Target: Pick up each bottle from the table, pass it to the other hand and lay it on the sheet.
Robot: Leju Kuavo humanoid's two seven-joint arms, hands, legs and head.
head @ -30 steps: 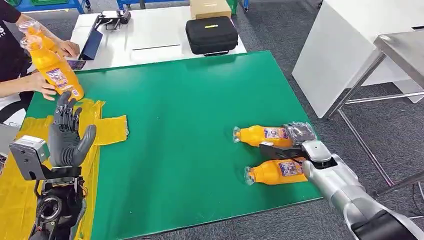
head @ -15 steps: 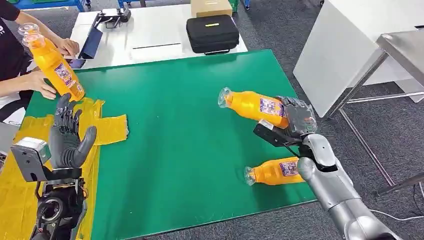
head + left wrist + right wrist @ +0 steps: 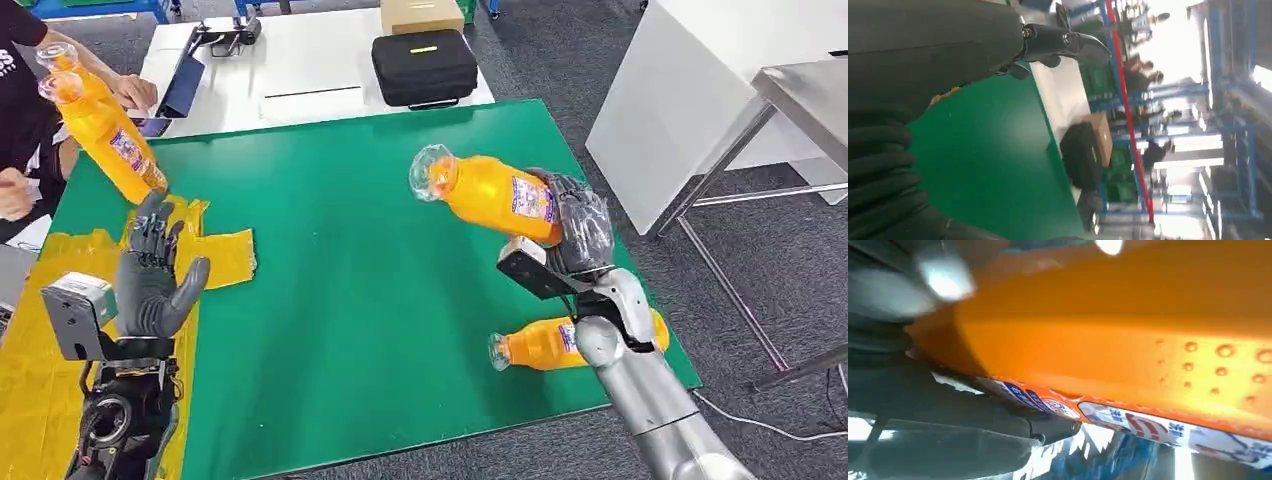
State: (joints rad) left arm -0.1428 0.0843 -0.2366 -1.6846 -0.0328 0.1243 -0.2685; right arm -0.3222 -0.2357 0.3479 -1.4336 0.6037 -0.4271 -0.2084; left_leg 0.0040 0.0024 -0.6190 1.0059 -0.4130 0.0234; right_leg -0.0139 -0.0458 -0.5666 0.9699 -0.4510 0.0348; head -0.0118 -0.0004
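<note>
My right hand holds an orange juice bottle up in the air over the green table, cap end pointing left. Up close in the right wrist view, that bottle is an orange body with a printed label, with my dark fingers under it. A second orange bottle lies on its side on the table near the front right edge. My left hand stands upright and open above the yellow sheet at the left. A person at far left is near two more orange bottles standing upright at the sheet's far end.
A black case, a cardboard box and a tablet sit on the white table beyond. A white cabinet and a metal table frame stand to the right. A yellow sheet flap juts onto the green.
My right hand has lifted one bottle off the table and carried it up and leftward. My left hand has shifted slightly right. The person's lower hand has left the bottles.
</note>
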